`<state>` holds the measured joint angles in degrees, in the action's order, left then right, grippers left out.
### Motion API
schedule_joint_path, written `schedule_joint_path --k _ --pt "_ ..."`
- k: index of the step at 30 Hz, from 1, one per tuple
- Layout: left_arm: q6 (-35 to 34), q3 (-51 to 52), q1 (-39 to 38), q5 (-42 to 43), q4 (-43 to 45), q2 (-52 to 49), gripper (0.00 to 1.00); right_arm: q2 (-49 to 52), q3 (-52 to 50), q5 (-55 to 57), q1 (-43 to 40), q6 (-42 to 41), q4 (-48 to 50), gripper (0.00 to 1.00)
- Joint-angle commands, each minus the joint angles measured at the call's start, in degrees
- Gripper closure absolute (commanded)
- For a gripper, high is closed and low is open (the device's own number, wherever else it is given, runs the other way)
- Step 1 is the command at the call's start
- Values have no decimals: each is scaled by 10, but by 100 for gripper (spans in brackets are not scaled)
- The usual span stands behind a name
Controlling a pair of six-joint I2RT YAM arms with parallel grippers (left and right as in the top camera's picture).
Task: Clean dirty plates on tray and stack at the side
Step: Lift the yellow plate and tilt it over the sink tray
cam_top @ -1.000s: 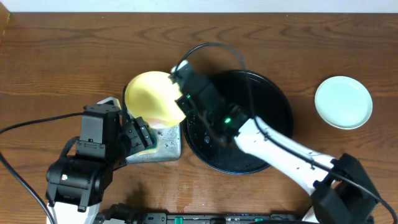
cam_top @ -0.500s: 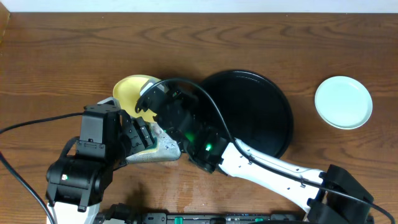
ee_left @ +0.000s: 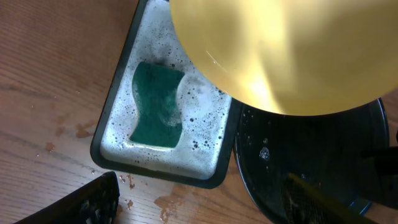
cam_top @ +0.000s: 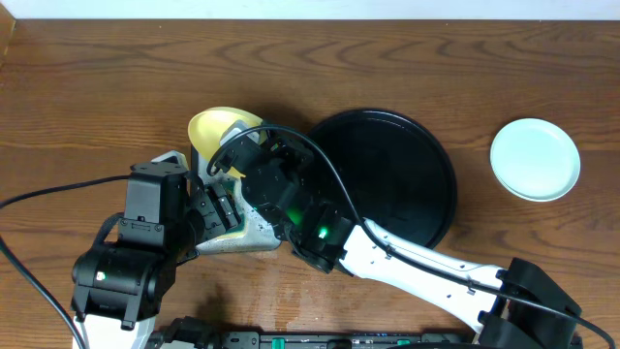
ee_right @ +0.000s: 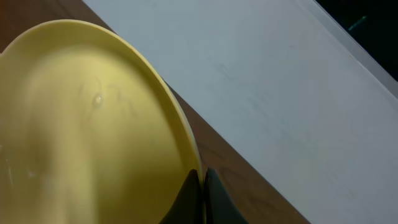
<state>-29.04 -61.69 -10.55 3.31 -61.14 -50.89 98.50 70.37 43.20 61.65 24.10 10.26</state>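
Observation:
My right gripper (ee_right: 200, 196) is shut on the rim of the pale yellow plate (cam_top: 215, 129), holding it tilted over the soapy wash tray (cam_top: 257, 233). The plate fills the left half of the right wrist view (ee_right: 87, 124) and the top of the left wrist view (ee_left: 280, 50). The black tray (cam_top: 387, 184) sits mid-table with no plates on it and shows in the left wrist view (ee_left: 311, 162). A mint-white plate (cam_top: 535, 159) lies at the far right. My left gripper (ee_left: 199, 205) is open and holds nothing, near the wash tray's front edge.
A green sponge (ee_left: 157, 106) lies in the foam of the wash tray (ee_left: 118, 124). Wet reddish spots (ee_left: 180, 202) mark the wood in front of it. My right arm (cam_top: 407, 257) crosses the front of the black tray.
My right arm swung left with the yellow plate, from the black tray's left rim to over the wash tray, then shifted slightly back. My left arm has not moved.

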Motion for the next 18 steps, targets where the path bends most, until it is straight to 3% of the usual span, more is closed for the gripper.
schedule_joint_path --k 1,18 --pt "5 -11 3 3 -1 0 16 -19 5 14 3 3 4 99" --pt "5 -11 3 3 -1 0 16 -19 5 14 2 4 -39 99"
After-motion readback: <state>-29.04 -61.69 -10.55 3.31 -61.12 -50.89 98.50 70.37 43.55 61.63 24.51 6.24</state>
